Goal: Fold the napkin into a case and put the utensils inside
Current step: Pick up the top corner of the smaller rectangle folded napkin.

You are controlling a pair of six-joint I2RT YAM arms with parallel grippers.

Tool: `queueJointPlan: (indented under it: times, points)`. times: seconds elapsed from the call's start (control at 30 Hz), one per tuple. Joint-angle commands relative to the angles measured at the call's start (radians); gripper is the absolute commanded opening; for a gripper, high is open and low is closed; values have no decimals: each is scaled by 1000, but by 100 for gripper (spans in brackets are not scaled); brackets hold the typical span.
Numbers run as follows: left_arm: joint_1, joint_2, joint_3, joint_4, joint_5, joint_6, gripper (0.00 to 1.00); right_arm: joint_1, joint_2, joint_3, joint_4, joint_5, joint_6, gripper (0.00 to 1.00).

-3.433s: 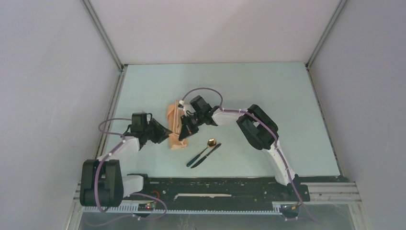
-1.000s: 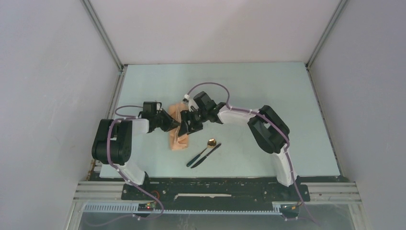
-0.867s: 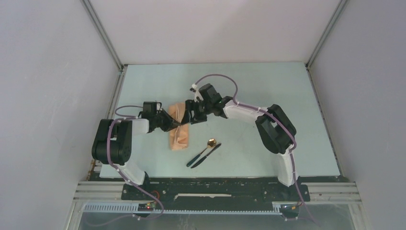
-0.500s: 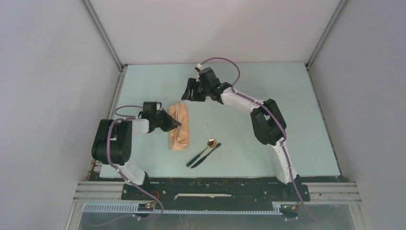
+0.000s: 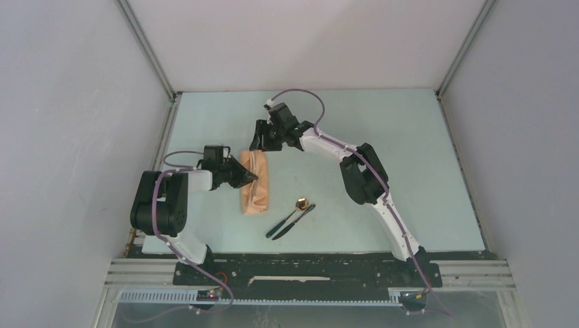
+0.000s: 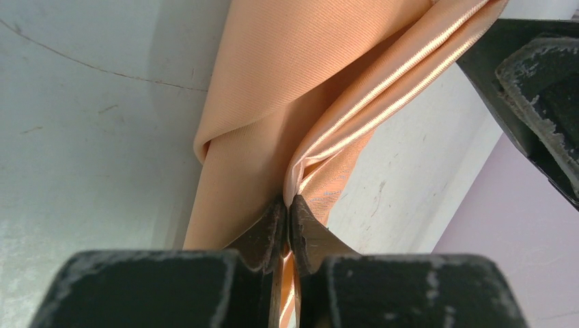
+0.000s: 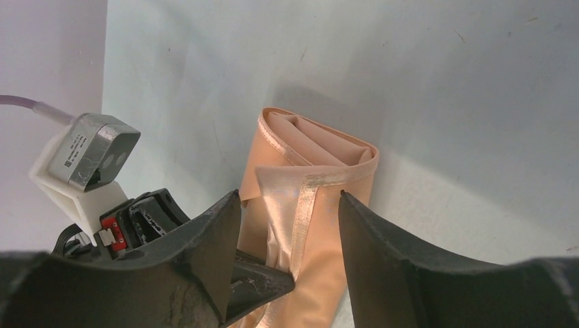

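1 limp, light, likely slippery case (image 6: 307,61) is best pinched at its hem, where the left gripper (image 6: 287,212) has its jaws clamped; the right gripper (image 7: 287,198) has its jaws agape, empty.

The overhead camera, fixed above and behind the arm bases, looks down across the whole table (image 5: 410,137), with the folded napkin (image 5: 255,181) small and left of centre. The left wrist camera sits low at the napkin's left edge, so close that cloth fills about a third of its frame. The right wrist camera looks down from just beyond the napkin's far end. All three views share the napkin.
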Motion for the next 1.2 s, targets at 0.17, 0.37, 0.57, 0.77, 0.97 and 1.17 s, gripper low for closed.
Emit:
queueJointPlan:
  times: [0.17,0.37,0.57,0.77,0.97,1.17]
  points:
    - [5,-24,-21,-33,-29,13,10,22,34,88,-23,9,-27,65]
    - [5,-31,-22,-33,-29,13,10,27,73,147,-62,19,-35,59]
    - [4,-29,-22,-31,-30,13,10,37,79,154,-71,37,-53,59]
    - [5,-22,-22,-27,-31,13,10,58,60,112,-55,71,-70,53]
    - [5,-27,-27,-27,-34,13,10,60,83,148,-72,96,-75,50]
    - [4,-29,-31,-24,-38,13,10,71,89,149,-124,172,-87,58]
